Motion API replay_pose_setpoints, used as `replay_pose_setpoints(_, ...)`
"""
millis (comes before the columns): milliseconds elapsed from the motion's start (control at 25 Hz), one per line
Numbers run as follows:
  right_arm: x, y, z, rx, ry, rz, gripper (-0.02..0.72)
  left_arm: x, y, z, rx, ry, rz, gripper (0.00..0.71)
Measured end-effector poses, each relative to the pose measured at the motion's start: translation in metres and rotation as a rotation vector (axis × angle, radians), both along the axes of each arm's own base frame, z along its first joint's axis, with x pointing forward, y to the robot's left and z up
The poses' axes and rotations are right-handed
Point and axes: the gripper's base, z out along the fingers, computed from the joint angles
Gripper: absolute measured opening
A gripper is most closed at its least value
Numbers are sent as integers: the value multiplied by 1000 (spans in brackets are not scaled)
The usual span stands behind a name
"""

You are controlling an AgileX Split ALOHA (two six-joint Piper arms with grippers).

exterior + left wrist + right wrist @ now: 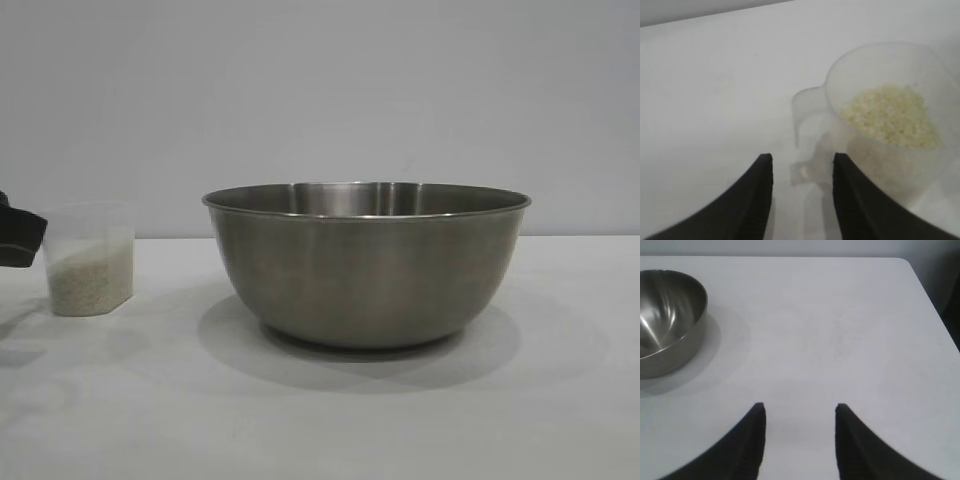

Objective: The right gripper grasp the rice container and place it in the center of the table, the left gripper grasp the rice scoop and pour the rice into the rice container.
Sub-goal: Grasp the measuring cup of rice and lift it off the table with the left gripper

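The rice container (366,265), a large steel bowl, stands empty in the middle of the white table (320,420). The rice scoop (90,258), a clear plastic cup partly filled with rice (90,283), stands upright to its left. My left gripper (28,238) shows at the far left edge, right beside the scoop. In the left wrist view it (802,157) is open, with the scoop's side handle (805,120) just ahead of the gap between the fingers; the rice (892,117) lies in the scoop (880,65). My right gripper (799,407) is open and empty over bare table, apart from the rice container (665,320).
The table's far edge and rounded corner (905,262) show in the right wrist view. A plain grey wall (320,90) stands behind the table.
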Motion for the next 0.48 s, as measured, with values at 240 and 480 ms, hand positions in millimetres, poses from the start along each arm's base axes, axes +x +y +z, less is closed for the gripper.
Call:
replay_pose_setpoints(240,0,0,0,0,0,0,295,4,3,-5,1,9,44,236)
replay_pose_setpoints(480,0,0,0,0,0,0,295,4,3,-17,12,43,49,236)
